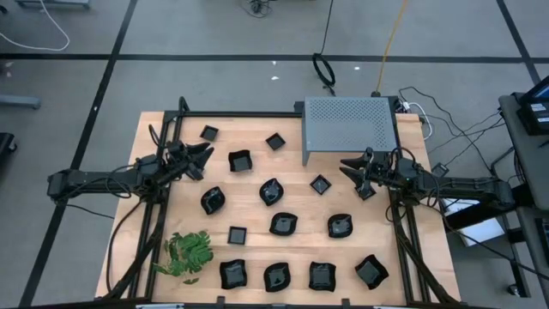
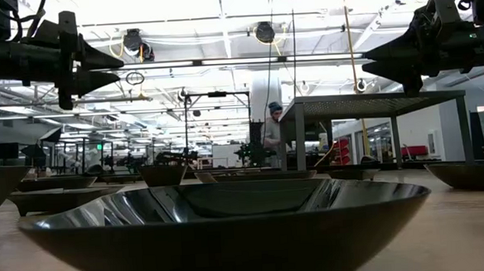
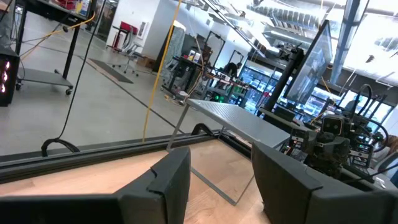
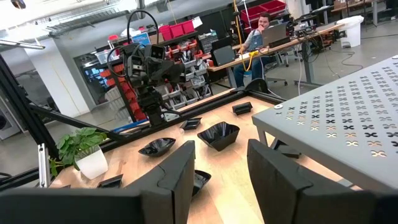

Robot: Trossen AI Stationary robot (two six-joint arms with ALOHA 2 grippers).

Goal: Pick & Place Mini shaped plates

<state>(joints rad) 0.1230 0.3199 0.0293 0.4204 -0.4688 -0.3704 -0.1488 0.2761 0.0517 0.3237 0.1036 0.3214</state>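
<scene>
Several small glossy black plates [image 1: 271, 191] lie on their bases across the wooden table, some square, some rounded; one fills the foreground of the low view [image 2: 230, 219]. My left gripper [image 1: 204, 158] hovers open over the table's left side, pointing right, beside a square plate [image 1: 239, 160]. My right gripper [image 1: 348, 166] hovers open by the near edge of the grey box, pointing left, right of a small square plate [image 1: 320, 184]. Both grippers hang well above the table in the low view [image 2: 110, 68] [image 2: 375, 62]. The right wrist view shows plates [image 4: 217, 134] ahead of its open fingers [image 4: 221, 168]. The left wrist view shows open fingers [image 3: 221, 180] and no plate.
A large grey perforated metal box [image 1: 350, 124] stands on legs at the table's far right. A green leafy plant in a white pot stands near the left near corner. A black frame rail [image 1: 243, 115] runs round the table. A person [image 4: 261, 28] sits in the room behind.
</scene>
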